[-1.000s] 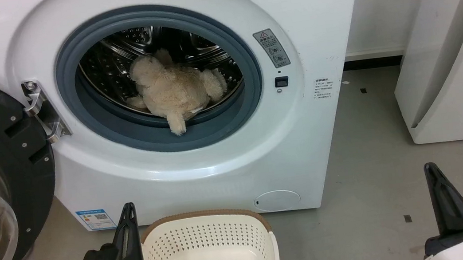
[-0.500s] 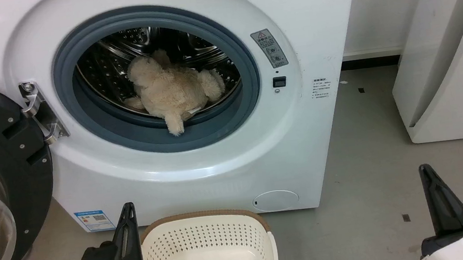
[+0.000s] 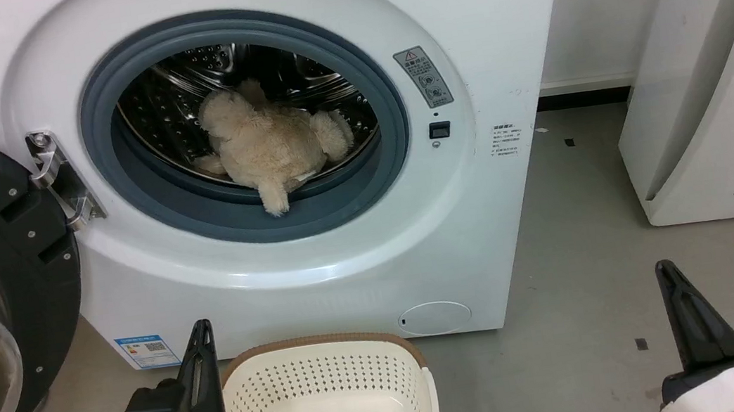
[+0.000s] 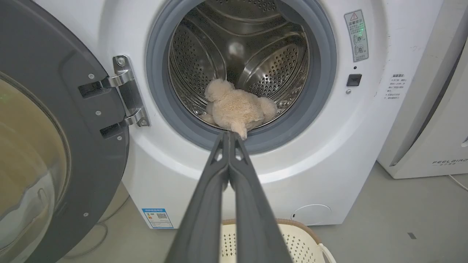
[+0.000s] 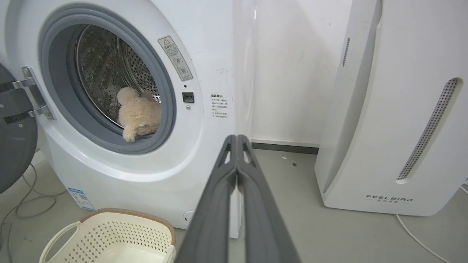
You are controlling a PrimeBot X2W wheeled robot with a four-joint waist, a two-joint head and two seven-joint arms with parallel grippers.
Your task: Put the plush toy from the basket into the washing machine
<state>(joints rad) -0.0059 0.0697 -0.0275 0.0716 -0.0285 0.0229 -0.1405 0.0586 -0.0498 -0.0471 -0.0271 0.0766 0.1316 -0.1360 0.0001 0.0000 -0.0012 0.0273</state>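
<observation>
As it lies in the washing machine, plush toy: likely soft, light
Hold: dangling leg
Left gripper: fingers together
Right gripper: fingers together

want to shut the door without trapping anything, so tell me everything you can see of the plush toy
The plush toy is cream-beige, with shaggy soft-looking fur and rounded limbs. It lies slumped in the washing machine, low at the front of its steel drum, resting on the drum floor. One limb hangs out over the drum lip onto the grey gasket. A small white tag shows at its lower edge.
</observation>
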